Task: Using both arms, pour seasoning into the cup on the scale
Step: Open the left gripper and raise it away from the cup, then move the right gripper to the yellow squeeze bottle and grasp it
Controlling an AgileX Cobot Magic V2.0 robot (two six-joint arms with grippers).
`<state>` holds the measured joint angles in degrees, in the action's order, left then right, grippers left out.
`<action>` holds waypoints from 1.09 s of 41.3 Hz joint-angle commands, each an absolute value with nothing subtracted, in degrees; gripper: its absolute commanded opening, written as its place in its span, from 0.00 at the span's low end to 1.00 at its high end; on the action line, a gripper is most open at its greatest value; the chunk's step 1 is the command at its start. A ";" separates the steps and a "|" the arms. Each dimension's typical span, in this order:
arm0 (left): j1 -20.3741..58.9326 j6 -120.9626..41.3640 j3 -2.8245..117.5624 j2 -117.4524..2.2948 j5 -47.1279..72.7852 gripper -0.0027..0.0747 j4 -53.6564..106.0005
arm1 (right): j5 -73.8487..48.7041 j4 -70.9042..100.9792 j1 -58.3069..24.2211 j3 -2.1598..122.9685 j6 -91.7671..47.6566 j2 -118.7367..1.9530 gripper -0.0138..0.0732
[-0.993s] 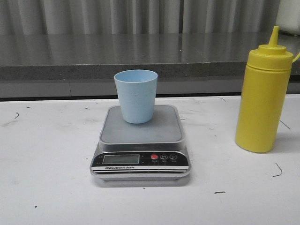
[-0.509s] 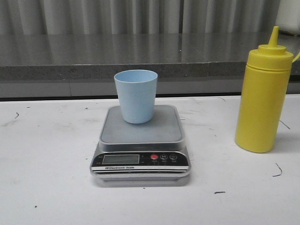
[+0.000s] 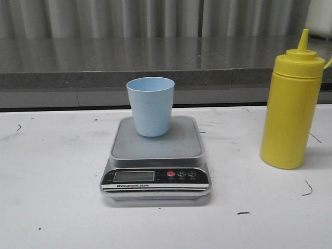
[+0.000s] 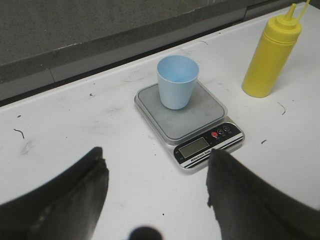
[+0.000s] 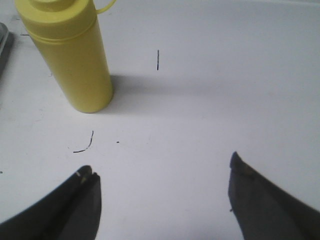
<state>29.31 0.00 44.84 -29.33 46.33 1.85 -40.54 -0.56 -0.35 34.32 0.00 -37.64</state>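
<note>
While both arms wait off the front view, the left end effector (image 4: 155,172) hangs spread and empty over the white surface (image 3: 52,171). At centre, the pale blue cup (image 3: 150,106) stands upright on the far part of the scale (image 3: 155,155), whose display is too faint to read. Right of it, well apart, the seasoning (image 3: 290,114) looks light and squeezable, best gripped mid-body. Nearby, the right end effector (image 5: 162,192) is spread, empty.
</note>
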 commanded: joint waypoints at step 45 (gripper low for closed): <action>29.13 0.80 46.27 -29.59 41.84 0.59 2.41 | 8.32 12.85 -16.22 19.02 -5.11 -57.33 0.85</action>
<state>29.31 0.00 44.84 -29.33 46.33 1.85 -1.34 12.32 -15.18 18.34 -4.56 -54.87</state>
